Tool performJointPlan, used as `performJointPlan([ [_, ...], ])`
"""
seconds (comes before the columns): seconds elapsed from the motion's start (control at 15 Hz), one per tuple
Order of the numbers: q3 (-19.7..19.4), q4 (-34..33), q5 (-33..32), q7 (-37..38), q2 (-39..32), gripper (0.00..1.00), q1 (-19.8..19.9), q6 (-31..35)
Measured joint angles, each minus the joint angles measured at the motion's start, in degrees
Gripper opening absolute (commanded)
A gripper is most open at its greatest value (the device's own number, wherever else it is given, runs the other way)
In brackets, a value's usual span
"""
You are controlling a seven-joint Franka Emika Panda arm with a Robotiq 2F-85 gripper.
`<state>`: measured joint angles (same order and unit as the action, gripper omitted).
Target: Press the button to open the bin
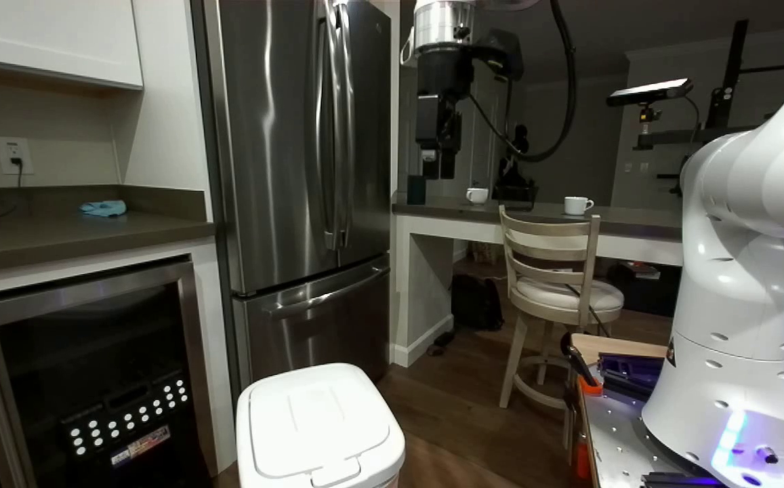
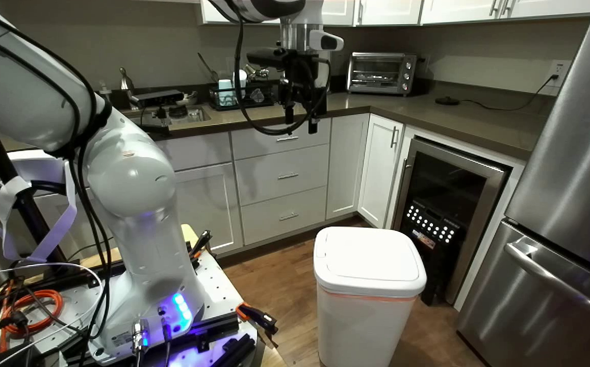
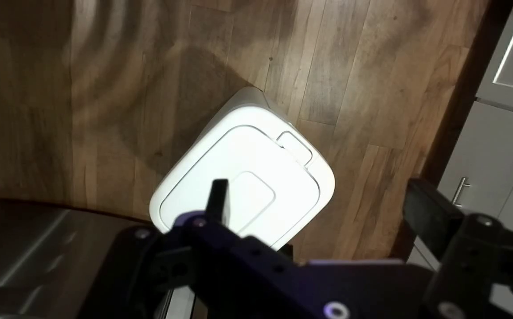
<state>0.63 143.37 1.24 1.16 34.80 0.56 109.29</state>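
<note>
The white bin [image 1: 320,420] stands on the floor with its flat lid closed, and it also shows in an exterior view [image 2: 363,321]. In the wrist view the bin lid [image 3: 247,150] is seen from above. The button [image 3: 295,148] is a small rounded tab at one edge of the lid; it also shows at the lid's near edge in an exterior view [image 1: 335,472]. My gripper [image 3: 317,188] is open and empty, with its two black fingers wide apart. In both exterior views the gripper [image 1: 438,166] [image 2: 301,122] points down, high above the bin and apart from it.
A steel fridge [image 1: 297,169] and a black-fronted cooler [image 2: 447,204] stand near the bin. White drawers [image 2: 284,176] and a counter [image 2: 442,114] line the wall. A wooden chair [image 1: 554,271] stands by another counter [image 1: 635,215] with white cups. The robot's table [image 1: 612,427] is alongside.
</note>
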Motion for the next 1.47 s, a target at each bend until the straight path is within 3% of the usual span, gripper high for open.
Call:
performJointPlan([
  [1.0, -0.05, 0.39, 0.00, 0.00, -0.88, 1.00, 0.02, 0.90],
  [1.2, -0.30, 3.98, -0.01, 0.00, -6.52, 1.00, 0.06, 9.13],
  [1.47, -0.35, 7.55, -0.01, -0.14, -20.12, 1.00, 0.02, 26.07],
])
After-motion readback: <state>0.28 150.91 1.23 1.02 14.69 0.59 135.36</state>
